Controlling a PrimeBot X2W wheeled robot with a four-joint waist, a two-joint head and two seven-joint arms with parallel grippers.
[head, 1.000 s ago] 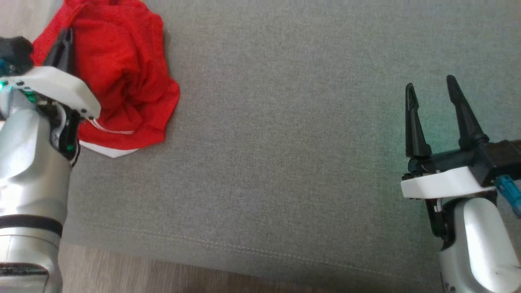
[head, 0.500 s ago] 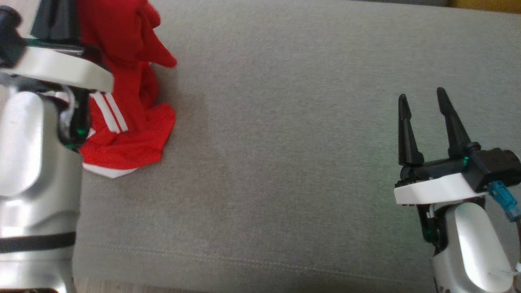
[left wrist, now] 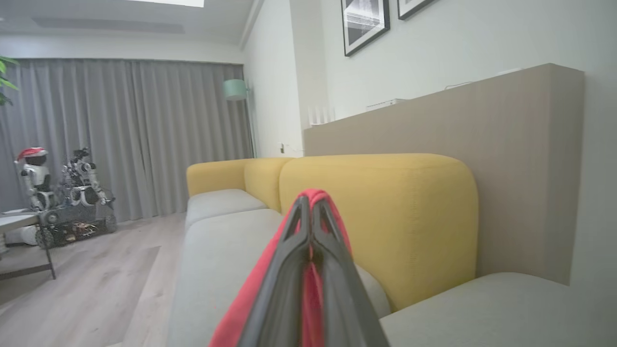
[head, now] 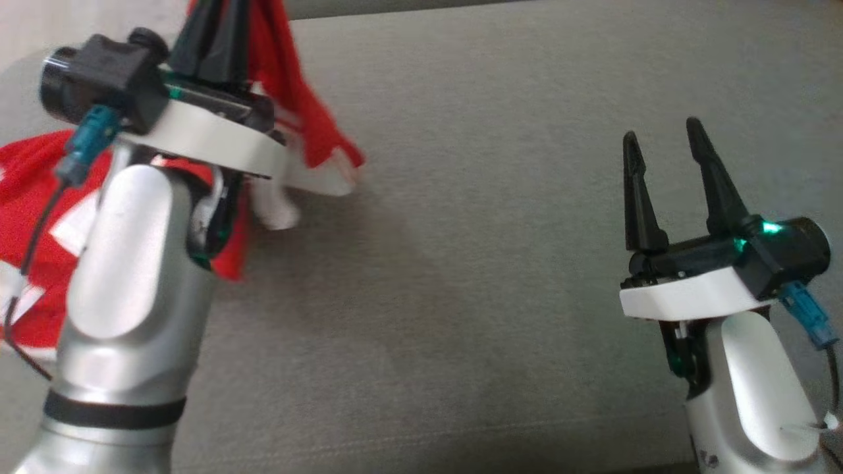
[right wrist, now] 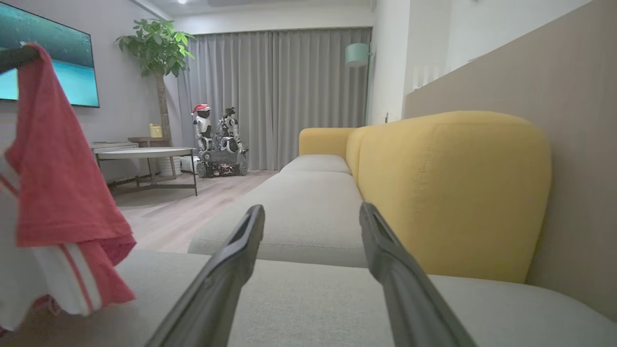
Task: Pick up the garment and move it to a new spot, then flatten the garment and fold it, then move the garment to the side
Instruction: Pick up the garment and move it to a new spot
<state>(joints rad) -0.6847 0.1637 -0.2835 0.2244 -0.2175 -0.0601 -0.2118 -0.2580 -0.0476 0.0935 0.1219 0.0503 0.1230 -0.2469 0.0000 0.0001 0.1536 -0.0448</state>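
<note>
L gripper (left wrist: 311, 212): jaws pressed tight together, red cloth pinched betw. them. L wrist view shows fabric wrapping over the tips and running down both sides of the fingers. It holds the garment (head: 39, 197) up over the grey seat cushion (head: 494, 263).

Garment: red w/ white stripes + white trim. Head view: drapes from the pinch at top left, down behind and to either side of the L wrist. Bulk spreads toward the left edge. A loose flap w/ white hem hangs just right of the wrist, blurred. R wrist view: garment at far left, dangling from a dark fingertip in the upper left corner, striped lower hem near the cushion. Can't tell if hem touches it.

R gripper (head: 662, 131): jaws wide apart, nothing betw. them, nothing held. Lower right in head view, fingers pointing up frame, over the cushion, well apart from garment. Green light glows on its wrist block.

Surroundings: yellow backrest (left wrist: 385, 217) behind cushion, tan panel (left wrist: 520, 168) behind that. Farther off: wood floor (left wrist: 96, 289), grey curtains (right wrist: 279, 96), low table (right wrist: 144, 154), small robot figure w/ red cap (right wrist: 202, 125), potted plant (right wrist: 156, 48), wall screen (right wrist: 72, 62), mint lamp (right wrist: 356, 54).
</note>
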